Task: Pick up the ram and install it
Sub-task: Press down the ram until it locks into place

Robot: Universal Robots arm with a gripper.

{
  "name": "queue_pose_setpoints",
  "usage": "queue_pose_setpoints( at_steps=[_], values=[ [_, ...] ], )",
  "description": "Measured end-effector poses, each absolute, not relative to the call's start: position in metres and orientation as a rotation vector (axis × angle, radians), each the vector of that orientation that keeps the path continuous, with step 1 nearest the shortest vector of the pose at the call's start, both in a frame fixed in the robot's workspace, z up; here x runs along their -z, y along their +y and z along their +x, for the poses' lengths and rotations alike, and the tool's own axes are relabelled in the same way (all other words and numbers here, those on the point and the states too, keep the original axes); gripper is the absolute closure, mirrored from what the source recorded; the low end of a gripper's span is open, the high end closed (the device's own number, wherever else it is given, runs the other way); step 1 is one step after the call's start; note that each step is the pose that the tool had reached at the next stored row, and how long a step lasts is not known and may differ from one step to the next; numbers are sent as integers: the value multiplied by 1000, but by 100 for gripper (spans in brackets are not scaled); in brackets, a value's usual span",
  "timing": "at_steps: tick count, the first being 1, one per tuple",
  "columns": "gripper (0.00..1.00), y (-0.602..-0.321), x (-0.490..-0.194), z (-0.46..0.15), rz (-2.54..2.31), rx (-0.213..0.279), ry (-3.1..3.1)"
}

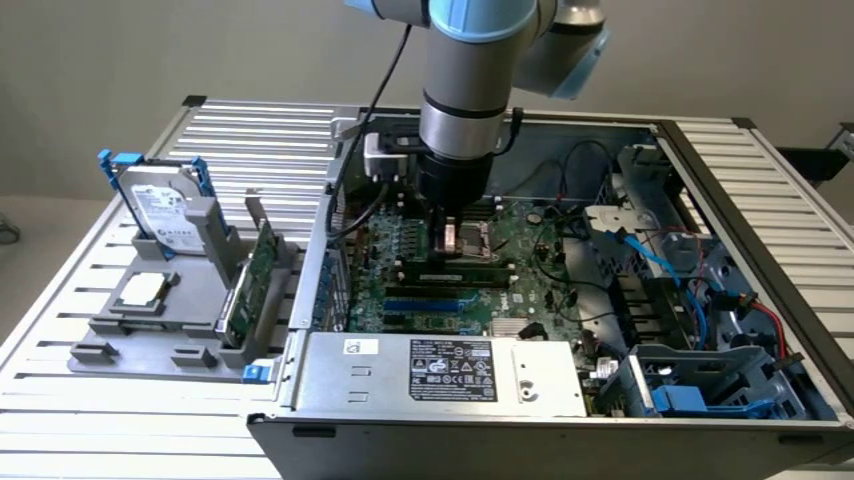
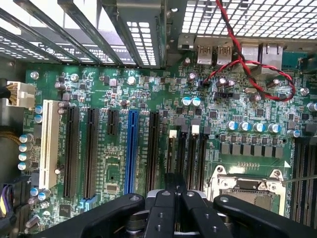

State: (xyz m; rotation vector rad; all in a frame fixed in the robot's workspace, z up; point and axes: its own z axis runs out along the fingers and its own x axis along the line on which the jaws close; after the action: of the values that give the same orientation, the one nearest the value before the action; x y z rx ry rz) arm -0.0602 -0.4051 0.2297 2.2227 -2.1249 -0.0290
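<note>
- My arm [image 1: 470,90] hangs vertical from the top centre of the exterior view.
- My gripper [image 2: 174,184], bottom centre, has its jaws closed together.

A robotics lab: open computer case [image 1: 561,300] on slatted bench [image 1: 80,400] (bare wall).

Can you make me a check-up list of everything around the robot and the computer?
Surface: slatted metal table with an open computer case on it.
Job's things: ram, a long thin stick along the motherboard slots, right below the gripper; seated or not, cannot tell.
Clutter: hard drive, green expansion card and a square chip on a grey holder, at the exterior view's left.
Grippers: gripper low over the memory slots, jaws shut.
Cables: red and black twisted wire; blue cables in the case; black cable along the arm.
Surroundings: plain wall; no person seen.
</note>
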Motion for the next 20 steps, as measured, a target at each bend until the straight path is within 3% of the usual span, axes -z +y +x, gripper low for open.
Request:
queue_pose_setpoints(
  at_steps=[20],
  values=[
    [89, -407, -237, 0, 2219, 60, -2112]
  ],
)
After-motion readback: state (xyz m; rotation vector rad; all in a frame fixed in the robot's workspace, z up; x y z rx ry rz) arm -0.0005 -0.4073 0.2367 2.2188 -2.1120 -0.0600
